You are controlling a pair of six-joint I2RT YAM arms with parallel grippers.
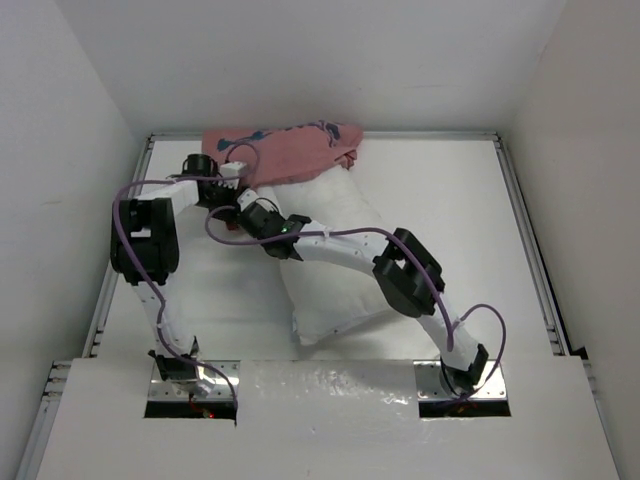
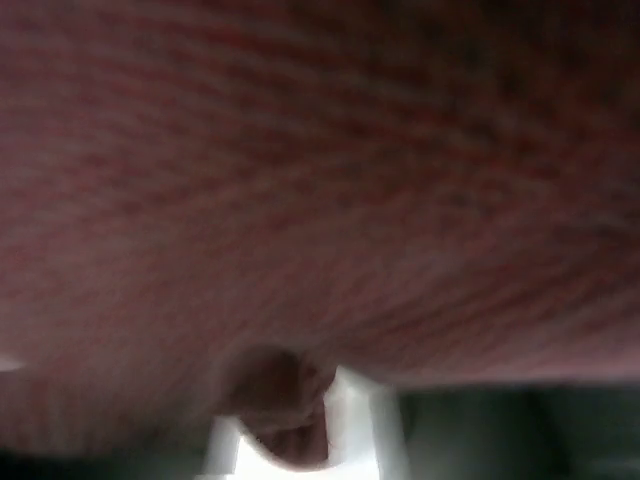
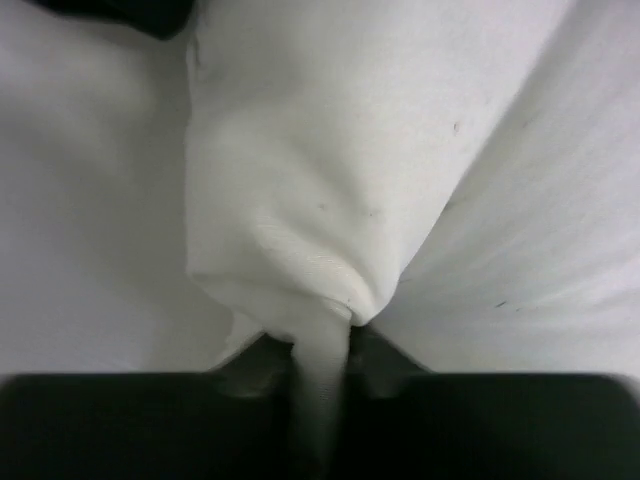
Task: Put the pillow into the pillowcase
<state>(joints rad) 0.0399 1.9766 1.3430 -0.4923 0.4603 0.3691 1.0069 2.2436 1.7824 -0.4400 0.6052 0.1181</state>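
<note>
Right, the pillow (image 1: 335,285) lies slantwise across the middle of the bench (image 1: 450,220), its far end touching the pillowcase (image 1: 290,148), which is heaped at the far edge. My right hand (image 3: 320,350) is pinching a gathered fold of the pillow's white cover. My left hand (image 2: 285,430) seems pressed onto a lump of red cloth, though that view is blurred. To do this well, I judge I should lift the case's lip high with the left and feed the pinched corner under it, low and slow, so the mouth doesn't collapse. The overhead view gives me the layout and both arms reaching toward the far left. Only the wrist views show the grips, and no view shows me the case's opening.
</note>
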